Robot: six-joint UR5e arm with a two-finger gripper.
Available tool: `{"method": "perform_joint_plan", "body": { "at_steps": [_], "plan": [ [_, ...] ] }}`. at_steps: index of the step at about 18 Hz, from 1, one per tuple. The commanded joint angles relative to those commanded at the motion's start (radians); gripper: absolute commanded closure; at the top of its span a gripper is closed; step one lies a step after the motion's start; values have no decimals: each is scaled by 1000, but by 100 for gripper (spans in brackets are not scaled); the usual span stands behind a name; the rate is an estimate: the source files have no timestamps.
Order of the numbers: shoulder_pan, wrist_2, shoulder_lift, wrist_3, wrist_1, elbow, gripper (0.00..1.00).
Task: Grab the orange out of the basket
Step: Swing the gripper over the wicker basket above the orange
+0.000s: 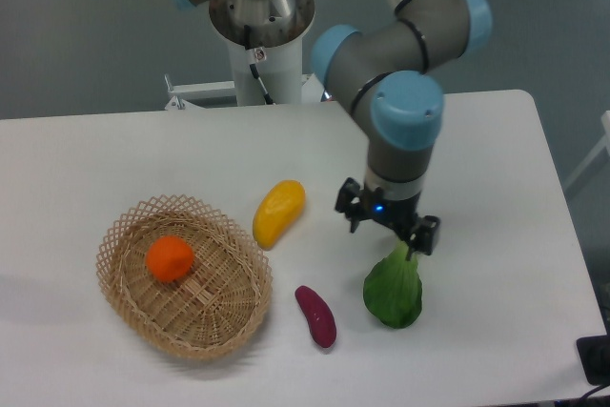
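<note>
End effector (386,232) covers green veg's (393,291) pale stem at 12 o'clock; tabletop (114,154) cut off at bottom edge.

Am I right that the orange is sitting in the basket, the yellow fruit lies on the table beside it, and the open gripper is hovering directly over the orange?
Not quite. The orange is in the basket and the yellow fruit lies beside it, but the camera view shows the open gripper far off to the right, over the top of the green leafy vegetable, not the orange.
</note>
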Motion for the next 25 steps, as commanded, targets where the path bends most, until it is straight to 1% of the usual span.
{"method": "perform_joint_plan", "body": {
  "at_steps": [3, 6, 7, 9, 12, 15, 19, 25],
  "plan": [
    [-63, -12, 2, -22, 0, -14, 0],
    [-103, -119, 6, -22, 0, -50, 0],
    [-124, -135, 8, -28, 0, -63, 0],
    [-141, -140, 8, -28, 0, -90, 0],
    [-173, -152, 6, -32, 0, -97, 0],
    [-204, -161, -8, -74, 2, -106, 0],
    [-209, -182, -5, -81, 3, -140, 0],
    [-224, -206, -12, -81, 5, -149, 0]
  ]
}}
